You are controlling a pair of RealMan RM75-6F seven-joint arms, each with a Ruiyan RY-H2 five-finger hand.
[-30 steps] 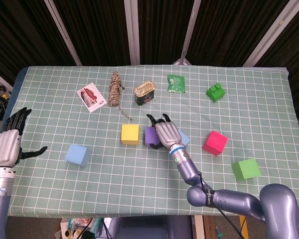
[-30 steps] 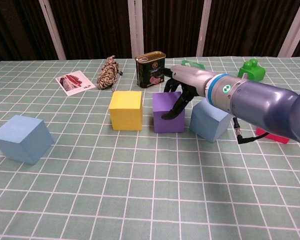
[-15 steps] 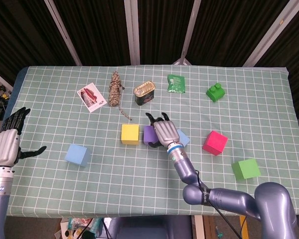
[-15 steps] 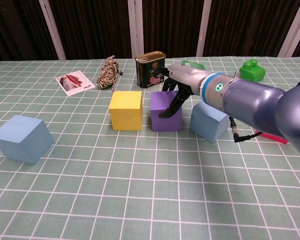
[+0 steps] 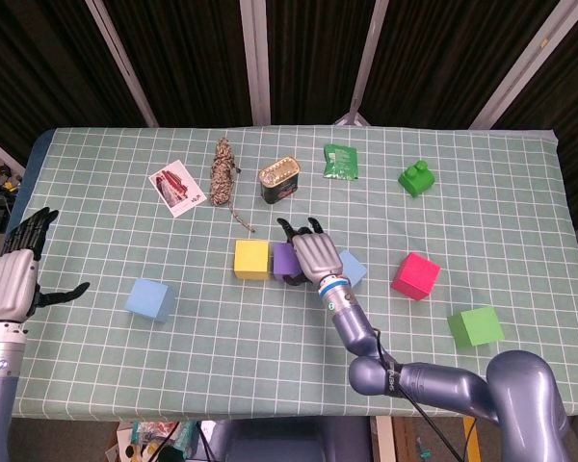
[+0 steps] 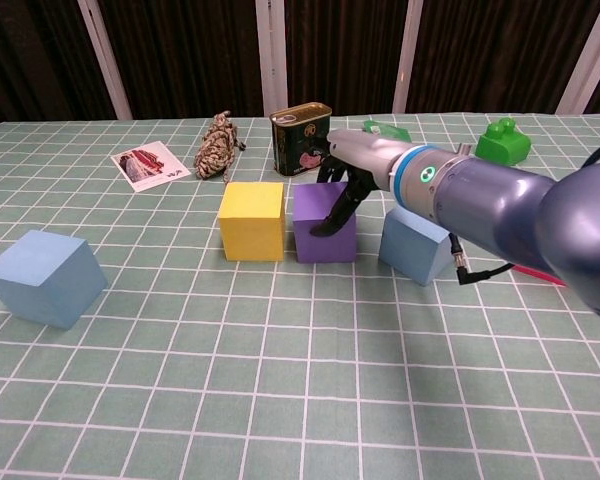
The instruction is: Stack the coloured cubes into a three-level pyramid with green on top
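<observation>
The purple cube [image 6: 315, 238] stands right beside the yellow cube [image 6: 251, 220], almost touching it. My right hand [image 6: 355, 172] reaches over the purple cube from the right and pushes it, with a dark finger down across its front face. From the head view the right hand [image 5: 315, 255] hides only the right part of the purple cube [image 5: 284, 258]. A light blue cube [image 6: 417, 245] sits tilted just right of the hand. Another blue cube [image 5: 151, 299] lies at the left, a pink cube [image 5: 415, 275] and the green cube [image 5: 476, 326] at the right. My left hand [image 5: 14, 279] hovers open at the table's left edge.
Along the back are a picture card [image 5: 177, 187], a rope bundle [image 5: 223, 173], a tin can [image 5: 279, 181], a green packet [image 5: 342, 161] and a green toy [image 5: 417, 177]. The can [image 6: 300, 140] stands close behind the purple cube.
My right hand has slid the purple cube leftward, closing the gap to the yellow cube and widening the one to the light blue cube. The left hand stayed put.
</observation>
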